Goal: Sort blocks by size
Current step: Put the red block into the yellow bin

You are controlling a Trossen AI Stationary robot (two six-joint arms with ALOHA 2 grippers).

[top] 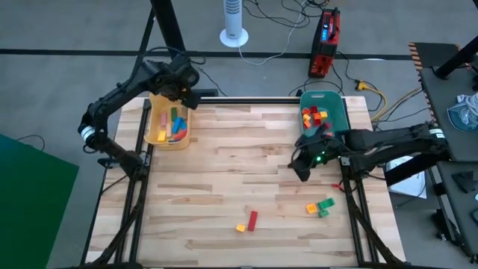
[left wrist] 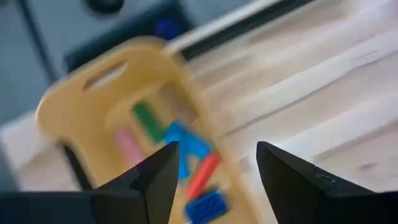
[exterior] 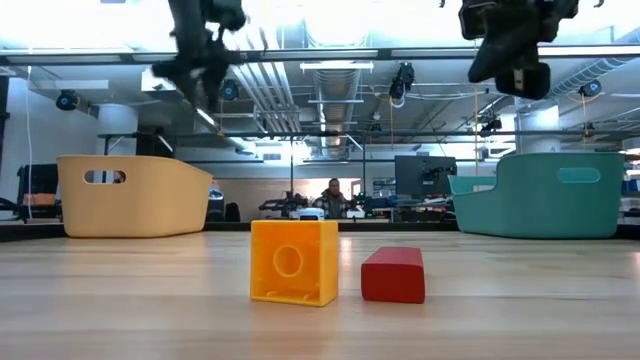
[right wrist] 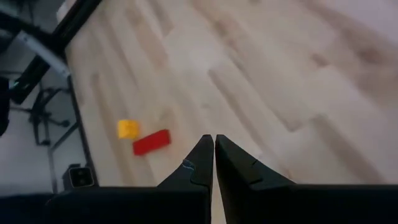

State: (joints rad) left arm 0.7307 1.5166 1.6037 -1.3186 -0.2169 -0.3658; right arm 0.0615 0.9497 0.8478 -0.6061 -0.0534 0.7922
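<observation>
- Hidden: from table height I see only a yellow cube (exterior: 293, 262) and a red bar (exterior: 393, 274). The contents of both bins are walled off there, and my grippers are cut off at the frame top.
- Hard to make out: the blocks (top: 316, 117) in the teal bin (top: 339, 112) read from above as a red, yellow and orange heap; I cannot count them.
- Left gripper (left wrist: 212, 163): fingers spread wide, holding nothing, hanging above the yellow bin (top: 157, 133) at the bench's far left corner.
- Yellow bin contents: green, pink, blue and red bars (left wrist: 180, 155), blurred in the wrist view.
- Right gripper (right wrist: 214, 163): fingers pressed together, nothing between them, raised over the bench near the right edge, just in front of the teal bin at the far right corner.
- Loose on the bench, near edge: yellow cube and red bar just beside each other at centre; a green-and-yellow cluster (top: 320, 207) toward the right.
- Beyond the bench: a seated person (exterior: 331, 197), desks, monitors.
</observation>
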